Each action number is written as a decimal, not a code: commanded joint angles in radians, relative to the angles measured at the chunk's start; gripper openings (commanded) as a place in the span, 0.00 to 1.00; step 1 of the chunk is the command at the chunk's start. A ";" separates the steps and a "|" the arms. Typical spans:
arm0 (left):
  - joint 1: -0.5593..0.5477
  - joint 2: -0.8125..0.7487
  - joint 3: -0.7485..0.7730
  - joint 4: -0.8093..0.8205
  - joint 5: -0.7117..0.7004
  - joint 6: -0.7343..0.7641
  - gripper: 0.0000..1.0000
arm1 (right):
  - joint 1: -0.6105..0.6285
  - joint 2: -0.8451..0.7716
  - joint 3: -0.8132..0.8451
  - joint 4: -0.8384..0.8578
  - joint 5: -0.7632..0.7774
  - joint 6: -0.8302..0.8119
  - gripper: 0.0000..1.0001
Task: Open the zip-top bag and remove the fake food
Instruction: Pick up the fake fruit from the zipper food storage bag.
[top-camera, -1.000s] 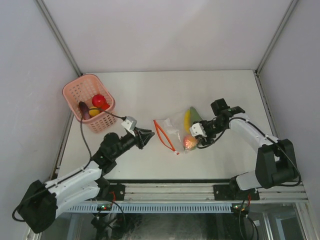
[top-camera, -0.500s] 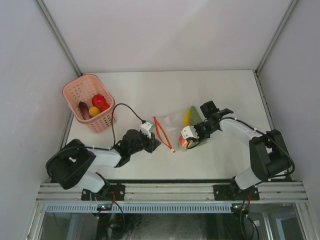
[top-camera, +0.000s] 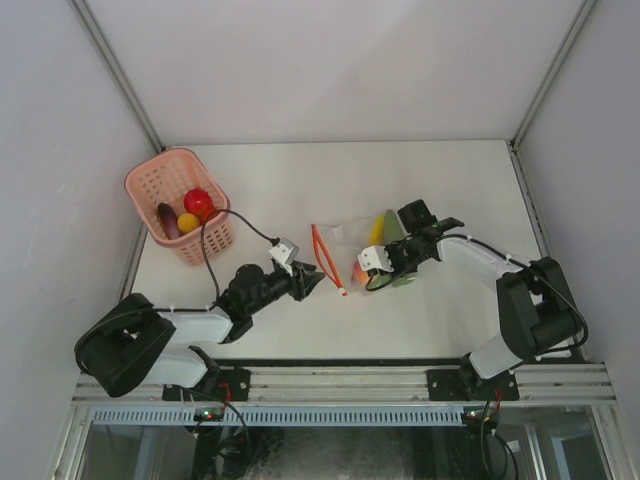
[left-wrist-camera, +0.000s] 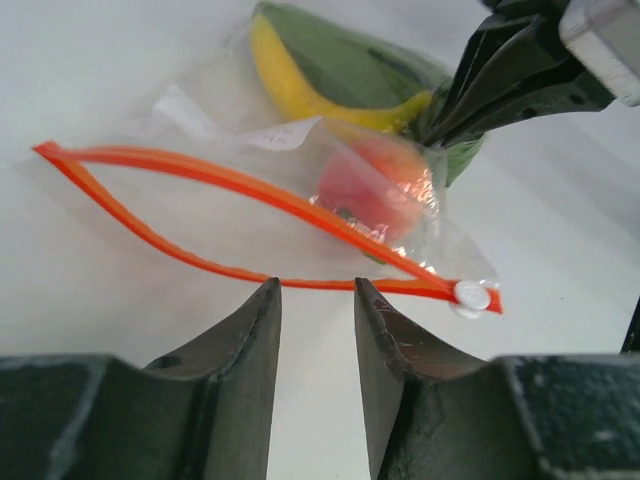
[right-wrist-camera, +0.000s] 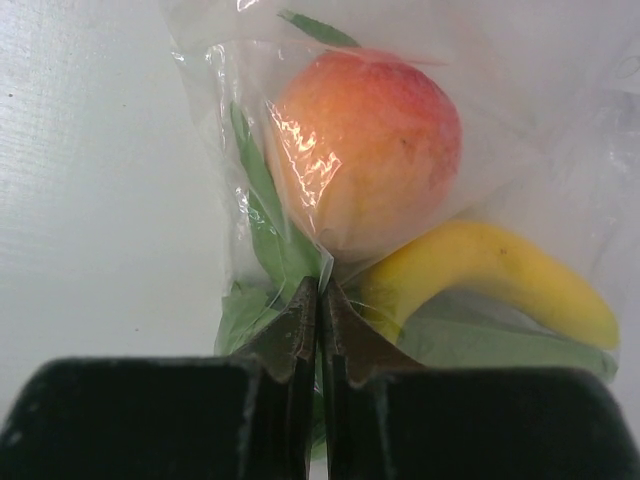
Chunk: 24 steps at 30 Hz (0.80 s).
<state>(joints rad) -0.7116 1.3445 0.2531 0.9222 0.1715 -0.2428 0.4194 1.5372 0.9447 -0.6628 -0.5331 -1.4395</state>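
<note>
The zip-top bag (top-camera: 345, 248) lies mid-table, clear and crinkly. Its orange zipper strip (left-wrist-camera: 230, 180) is parted into an open loop facing my left gripper. Inside the bag lies fake food: a red-orange peach (right-wrist-camera: 365, 150), a yellow banana (right-wrist-camera: 500, 270) and green leaves (right-wrist-camera: 262, 205). My left gripper (left-wrist-camera: 315, 285) is open with only bare table between its fingers, its tips just short of the near zipper strip. My right gripper (right-wrist-camera: 320, 285) is shut on a fold of the bag's plastic at the closed end, below the peach; in the top view it (top-camera: 380, 270) is on the bag's right side.
A pink perforated basket (top-camera: 150, 185) stands at the back left, holding a purple eggplant (top-camera: 167, 220), a red piece (top-camera: 199, 201) and a yellow piece (top-camera: 188, 223). White walls enclose the table on three sides. The left arm's cable loops beside the basket.
My right gripper has moved in on the bag and shut on its plastic. My left arm has swung down low, its open gripper now facing the zipper. The bag has shifted slightly.
</note>
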 joint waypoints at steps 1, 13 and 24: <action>-0.006 -0.032 -0.014 0.072 0.036 0.035 0.41 | -0.005 -0.036 -0.001 -0.010 -0.051 -0.009 0.00; -0.006 0.209 0.112 0.153 0.055 0.143 0.40 | -0.010 -0.057 -0.001 -0.055 -0.114 -0.055 0.00; -0.112 0.378 0.180 0.302 0.123 0.309 0.62 | 0.026 -0.071 -0.030 -0.013 -0.144 -0.045 0.14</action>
<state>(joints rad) -0.7788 1.6829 0.4126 1.0946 0.2584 -0.0402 0.4351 1.5070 0.9291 -0.7048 -0.6220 -1.4822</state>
